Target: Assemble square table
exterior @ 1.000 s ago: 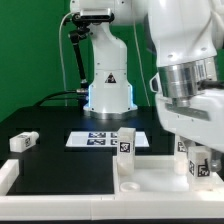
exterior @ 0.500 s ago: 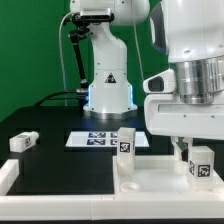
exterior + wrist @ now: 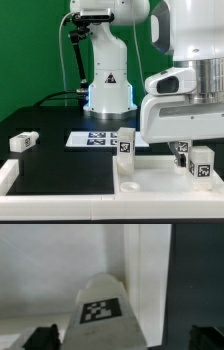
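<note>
Exterior view: the top (image 3: 140, 178) lies flat at the front of the worktop (image 3: 60, 165), toward this view's right. One leg (image 3: 126, 142) stands upright at its far left corner, and two more legs stand at the right, just under the arm's wrist. A fourth leg (image 3: 22, 142) lies on its side well apart at the left. The marker board (image 3: 100, 139) sits behind, before the arm's base, and a low border rail (image 3: 12, 176) edges the front left. The parts look like stiff, light plastic, probably smooth, so a grip across a leg's flat sides seems best. The pincer (image 3: 181, 153) is mostly hidden by the wrist housing

Wrist view: a tagged leg (image 3: 100, 308) stands against the top's rim (image 3: 150, 274). Two dark fingertips (image 3: 42, 337) flank it, spread wide and not touching it; the rim crowds one side
</note>
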{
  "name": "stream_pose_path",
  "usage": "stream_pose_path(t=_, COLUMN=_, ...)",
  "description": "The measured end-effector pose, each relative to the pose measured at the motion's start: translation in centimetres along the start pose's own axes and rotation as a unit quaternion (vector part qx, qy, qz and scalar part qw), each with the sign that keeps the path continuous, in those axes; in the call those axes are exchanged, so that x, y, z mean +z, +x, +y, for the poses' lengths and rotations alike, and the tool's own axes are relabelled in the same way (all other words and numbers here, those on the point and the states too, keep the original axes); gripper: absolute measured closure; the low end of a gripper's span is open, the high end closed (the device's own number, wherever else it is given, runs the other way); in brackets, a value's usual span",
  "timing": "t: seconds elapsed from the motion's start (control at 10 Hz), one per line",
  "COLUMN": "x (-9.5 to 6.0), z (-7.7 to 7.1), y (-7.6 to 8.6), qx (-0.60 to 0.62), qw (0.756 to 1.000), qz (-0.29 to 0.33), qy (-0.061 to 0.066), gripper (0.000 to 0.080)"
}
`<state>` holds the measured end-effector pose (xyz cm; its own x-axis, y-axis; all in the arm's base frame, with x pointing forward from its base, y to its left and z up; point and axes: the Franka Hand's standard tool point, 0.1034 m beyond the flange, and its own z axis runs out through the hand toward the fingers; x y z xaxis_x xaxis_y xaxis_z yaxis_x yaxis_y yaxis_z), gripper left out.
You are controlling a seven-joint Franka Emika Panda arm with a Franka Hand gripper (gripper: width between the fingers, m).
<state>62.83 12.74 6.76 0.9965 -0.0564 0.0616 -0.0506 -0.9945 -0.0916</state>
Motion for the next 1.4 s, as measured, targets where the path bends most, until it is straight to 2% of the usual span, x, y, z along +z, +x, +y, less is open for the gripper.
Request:
stream_pose_path(t=0.2, x=0.02, z=0.04, y=-0.01, qx=0.011, qw=1.000, qz=0.000, qy=0.000, gripper=0.0412)
stream_pose_path(t=0.3, x=0.00, z=0.34, y=0.07, qx=0.028, qw=1.000, qz=0.000, qy=-0.001, gripper=0.0412)
stream_pose_path(t=0.4, x=0.04, z=0.55, y=0.06, qx=0.079, qw=0.997, qz=0.000, qy=-0.003, gripper=0.0506)
stream_pose_path(t=0.7, x=-0.02, z=0.67, y=0.12, qx=0.183, qw=0.983, qz=0.000, qy=0.000, gripper=0.0506)
stream_pose_path(t=0.8, x=-0.20, z=0.95, y=0.21, qx=0.297, qw=0.955, qz=-0.003, qy=0.002, gripper=0.0506)
stream_pose_path(t=0.9, x=-0.30, z=0.91, y=-0.01, qx=0.368, qw=0.930, qz=-0.014, qy=-0.002, gripper=0.0506)
stream_pose_path(t=1.0, x=-0.28, z=0.49, y=-0.37, qx=0.466, qw=0.884, qz=-0.035, qy=0.001, gripper=0.0506)
stream_pose_path(t=1.1, x=-0.19, z=0.48, y=-0.29, qx=0.536, qw=0.843, qz=-0.049, qy=0.020, gripper=0.0506)
stream_pose_path(t=1.2, x=-0.05, z=0.45, y=-0.16, qx=0.609, qw=0.790, qz=-0.055, qy=0.038, gripper=0.0506)
stream_pose_path(t=1.3, x=-0.01, z=0.31, y=-0.14, qx=0.652, qw=0.755, qz=-0.058, qy=0.042, gripper=0.0506)
stream_pose_path(t=1.4, x=-0.06, z=0.40, y=-0.06, qx=0.684, qw=0.726, qz=-0.059, qy=0.040, gripper=0.0506)
